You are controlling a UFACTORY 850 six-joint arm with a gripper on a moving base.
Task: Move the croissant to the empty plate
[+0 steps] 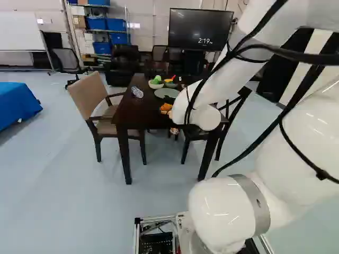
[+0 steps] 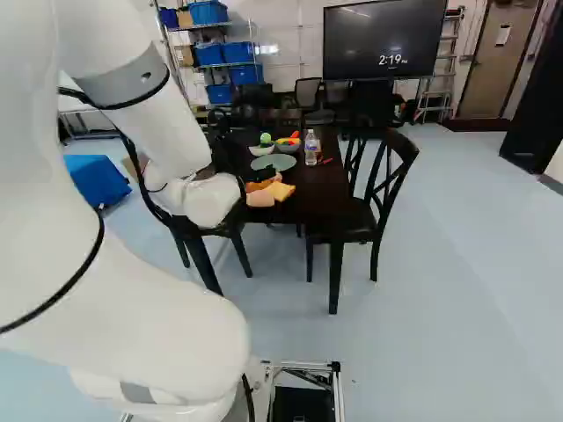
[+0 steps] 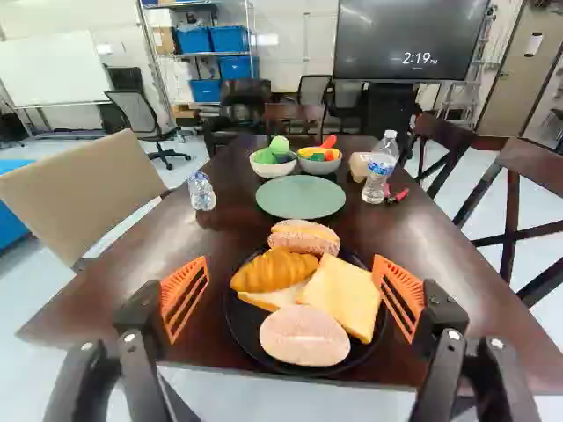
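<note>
The croissant (image 3: 274,270) sits on the black plate (image 3: 236,330), touching bread (image 3: 343,294). Around that plate's sides, as the wrist view shows, the gripper (image 2: 261,175) spreads its fingers wide. Beyond it, past a narrow gap, lies the green plate (image 3: 301,197); the table's (image 3: 215,237) near edge runs close.

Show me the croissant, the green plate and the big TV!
Croissant (image 3: 273,271): wrist view, its ridged middle.
Green plate (image 3: 301,198): wrist view, its bare middle.
TV (image 2: 374,37): right base view, its dark screen.
</note>
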